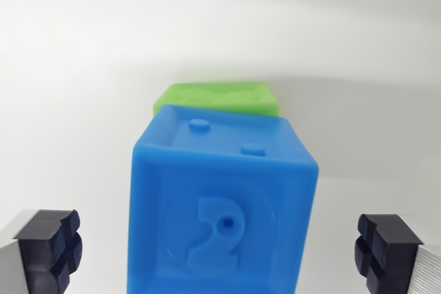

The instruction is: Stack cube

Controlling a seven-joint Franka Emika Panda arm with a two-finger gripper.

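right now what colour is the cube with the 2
Blue cube, clearest in the wrist view.

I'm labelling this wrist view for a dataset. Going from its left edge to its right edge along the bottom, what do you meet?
Left fingertip pad → blue cube marked 2 → right fingertip pad. Gripper open around the cube, pads clear.

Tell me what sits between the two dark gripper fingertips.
In the wrist view, the blue plastic cube with a raised 2 stands between the fingertips, touching neither; a green block lies behind it.
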